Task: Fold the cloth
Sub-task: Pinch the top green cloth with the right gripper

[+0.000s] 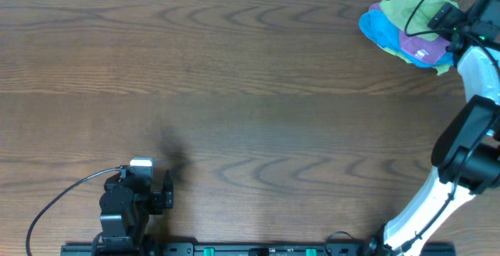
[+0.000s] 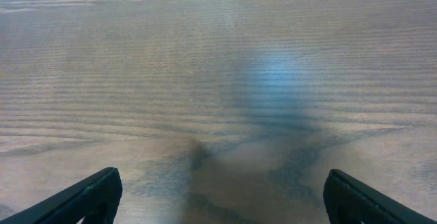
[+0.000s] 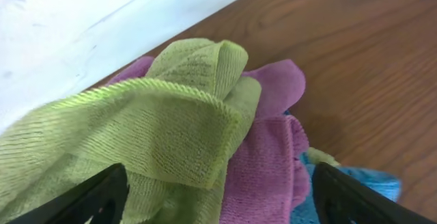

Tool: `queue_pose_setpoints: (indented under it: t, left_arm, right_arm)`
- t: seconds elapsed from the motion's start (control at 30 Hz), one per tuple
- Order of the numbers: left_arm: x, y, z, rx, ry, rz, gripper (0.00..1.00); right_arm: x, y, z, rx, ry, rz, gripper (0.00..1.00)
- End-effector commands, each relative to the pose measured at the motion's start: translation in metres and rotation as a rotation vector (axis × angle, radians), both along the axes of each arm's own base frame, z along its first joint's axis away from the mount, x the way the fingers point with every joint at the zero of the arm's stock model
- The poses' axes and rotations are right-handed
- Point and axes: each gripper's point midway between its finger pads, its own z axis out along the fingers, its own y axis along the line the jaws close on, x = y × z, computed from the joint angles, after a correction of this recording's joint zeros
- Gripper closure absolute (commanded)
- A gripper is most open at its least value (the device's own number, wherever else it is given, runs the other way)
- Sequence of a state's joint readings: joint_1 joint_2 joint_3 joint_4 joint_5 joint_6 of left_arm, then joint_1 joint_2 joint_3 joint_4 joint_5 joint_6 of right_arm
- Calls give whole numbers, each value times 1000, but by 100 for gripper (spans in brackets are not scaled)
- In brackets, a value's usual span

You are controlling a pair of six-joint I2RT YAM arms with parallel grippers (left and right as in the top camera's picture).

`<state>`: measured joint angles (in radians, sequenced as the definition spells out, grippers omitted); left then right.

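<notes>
The cloth [image 3: 157, 135], crumpled on the purple cloth [image 3: 266, 162], sits between the wide-spread right jaws; left jaws also released.

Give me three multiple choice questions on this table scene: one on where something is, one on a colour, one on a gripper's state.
1. Where on the table is the cloth pile?
A. centre
B. far right corner
C. beside the left arm

2. Which colour lies topmost under the right gripper?
A. blue
B. purple
C. green

3. The left gripper is:
A. shut on a cloth
B. open over bare wood
C. open around a cloth

Answers:
1 B: the overhead view shows the pile at the far right edge.
2 C: the green cloth drapes over the purple cloth.
3 B: its jaws stand wide apart with only wood between them.
</notes>
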<state>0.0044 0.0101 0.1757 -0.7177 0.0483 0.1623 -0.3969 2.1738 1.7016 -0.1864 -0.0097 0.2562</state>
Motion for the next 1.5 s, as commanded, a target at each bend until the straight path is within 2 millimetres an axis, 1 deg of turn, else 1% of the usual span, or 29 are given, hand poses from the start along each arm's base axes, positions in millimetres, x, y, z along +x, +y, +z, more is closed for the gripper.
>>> queue_pose_setpoints:
  t: [0.0,0.13,0.23,0.37,0.43,0.5,0.6,0.7,0.73,0.83,0.9,1.0,1.17,1.33,1.47]
  left_arm:
    - [-3,0,-8,17,25,-10,5]
    - [-3,0,-8,17,25,-10,5]
    - [-3,0,-8,17,25,-10,5]
    - [-3,0,-8,17,25,-10,5]
    - [-3,0,-8,17,25,-10,5]
    - [-3,0,-8,17,25,-10,5]
    - [-3,0,-8,17,25,-10,5]
    - [-3,0,-8,17,25,-10,5]
    - [-3,0,-8,17,25,-10,5]
    - [-3,0,-8,17,25,-10,5]
    - [-3,0,-8,17,25,-10,5]
    - [-3,0,-8,17,25,-10,5]
    - [-3,0,-8,17,25,-10,5]
    - [-3,0,-8,17,25,-10,5]
    - [-3,0,-8,17,25,-10,5]
  right_arm:
    - [8,1,-10,44,-19,10,17]
    - [17,2,-8,66,-68,18,25]
    - [22,3,-9,75,-93,27,35]
    - [25,5,-6,72,-106,36,65]
    - [27,7,-1,70,-115,48,81]
    - [28,10,3,76,-117,69,94]
    - [28,14,13,78,-121,88,98]
    - [24,16,26,76,-117,90,99]
    - [22,18,32,73,-117,92,99]
    - [18,26,61,15,-132,134,99]
    - [9,42,95,-40,-135,169,99]
    - [-3,56,121,-69,-130,192,99]
    - [-31,85,161,-108,-106,249,99]
    - [-66,121,206,-131,-117,307,99]
    - [-97,161,240,-149,-136,382,99]
